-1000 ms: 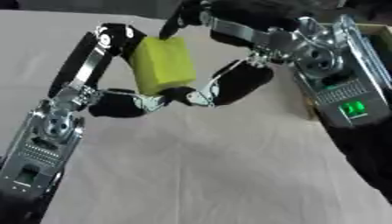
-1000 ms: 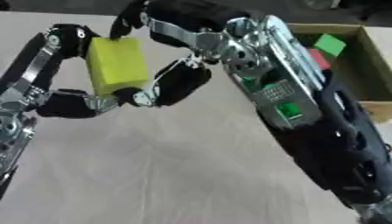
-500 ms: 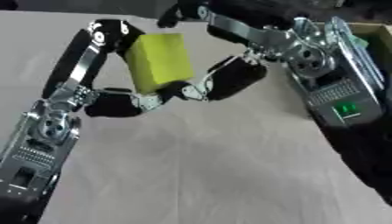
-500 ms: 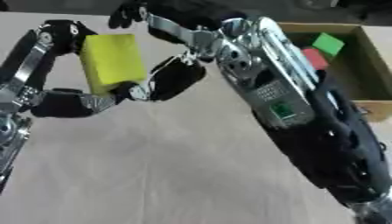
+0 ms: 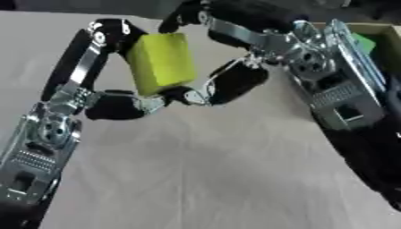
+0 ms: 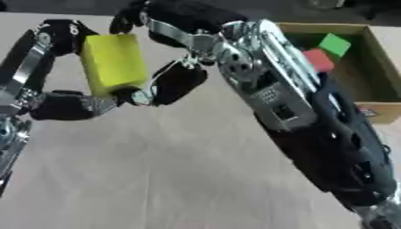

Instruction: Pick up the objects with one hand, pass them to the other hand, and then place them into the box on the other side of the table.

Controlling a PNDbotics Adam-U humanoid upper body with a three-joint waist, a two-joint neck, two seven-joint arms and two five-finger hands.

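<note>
I count one yellow block (image 5: 160, 62), held above the table (image 5: 196, 179) between both hands. Left hand (image 5: 117, 96) pinches it; right hand (image 5: 223, 80) curls round it too. Far right, one box (image 6: 376, 67) holds two cubes: one red cube (image 6: 317, 59), one green cube (image 6: 334, 44).

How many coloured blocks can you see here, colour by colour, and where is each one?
Yellow block, held up between the left hand and the right hand: 1
Green block, in the box: 1
Red block, in the box: 1
Total: 3 blocks
</note>
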